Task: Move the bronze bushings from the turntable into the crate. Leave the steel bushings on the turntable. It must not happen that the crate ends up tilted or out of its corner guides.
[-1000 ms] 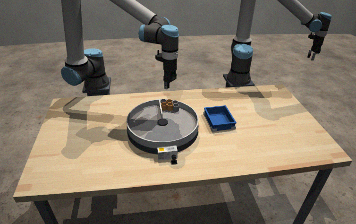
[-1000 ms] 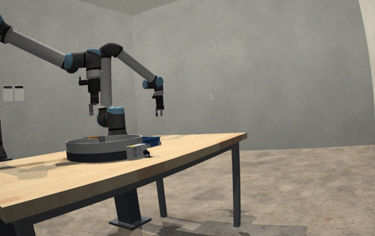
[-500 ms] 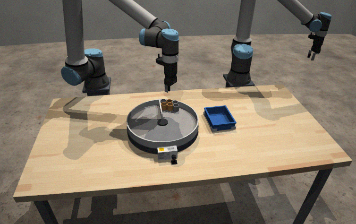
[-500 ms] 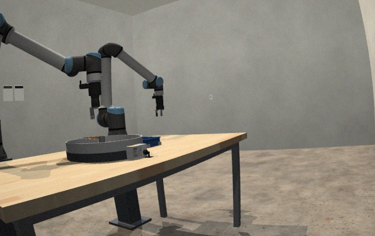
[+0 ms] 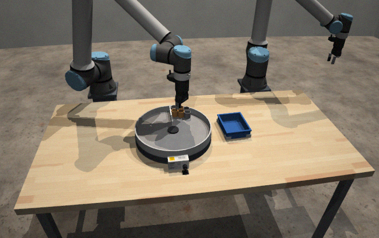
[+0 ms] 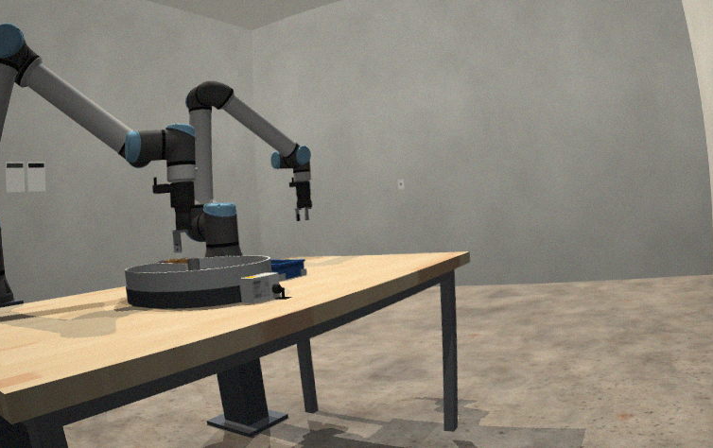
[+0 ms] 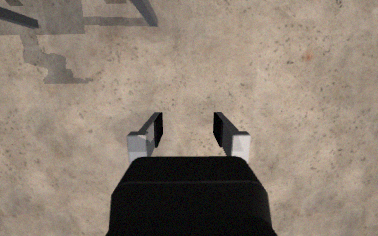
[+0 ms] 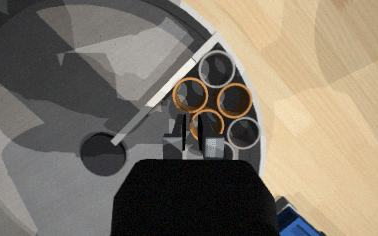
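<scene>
1 wooden table (image 5: 268, 159) (image 6: 348, 289) (image 8: 320, 60) carries 1 turntable (image 5: 173, 151) (image 6: 181, 281) (image 8: 263, 150) and 1 crate (image 5: 240, 134) (image 6: 287, 268) (image 8: 295, 220).
</scene>
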{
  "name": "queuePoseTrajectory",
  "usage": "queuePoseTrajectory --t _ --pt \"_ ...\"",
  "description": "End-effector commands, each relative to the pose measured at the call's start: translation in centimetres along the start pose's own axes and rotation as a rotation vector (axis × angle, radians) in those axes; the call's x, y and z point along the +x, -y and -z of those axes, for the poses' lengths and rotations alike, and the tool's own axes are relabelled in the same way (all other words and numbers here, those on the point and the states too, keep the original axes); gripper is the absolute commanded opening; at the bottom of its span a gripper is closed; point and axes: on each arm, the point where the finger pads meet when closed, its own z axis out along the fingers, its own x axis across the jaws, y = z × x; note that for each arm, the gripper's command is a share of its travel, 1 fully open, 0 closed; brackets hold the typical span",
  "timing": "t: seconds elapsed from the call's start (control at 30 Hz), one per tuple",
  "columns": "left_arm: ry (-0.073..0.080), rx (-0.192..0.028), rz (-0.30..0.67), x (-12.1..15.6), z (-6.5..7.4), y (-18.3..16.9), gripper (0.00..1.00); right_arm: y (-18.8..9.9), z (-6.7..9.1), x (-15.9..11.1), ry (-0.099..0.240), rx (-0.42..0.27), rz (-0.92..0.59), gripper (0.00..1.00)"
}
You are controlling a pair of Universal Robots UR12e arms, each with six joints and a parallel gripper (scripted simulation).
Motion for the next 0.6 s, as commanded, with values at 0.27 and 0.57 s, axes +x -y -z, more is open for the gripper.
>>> queuePoseTrajectory --t 0.27,0.57 --pt "-0.001 0.001 0.001 0.19 -0.03 0.16 1.00 -0.46 0.47 0.22 -0.003 -0.012 0.002 0.36" --pt "-0.001 0.001 0.001 0.19 -0.03 0.16 1.00 -0.46 0.47 0.22 -0.003 -0.012 0.002 0.36"
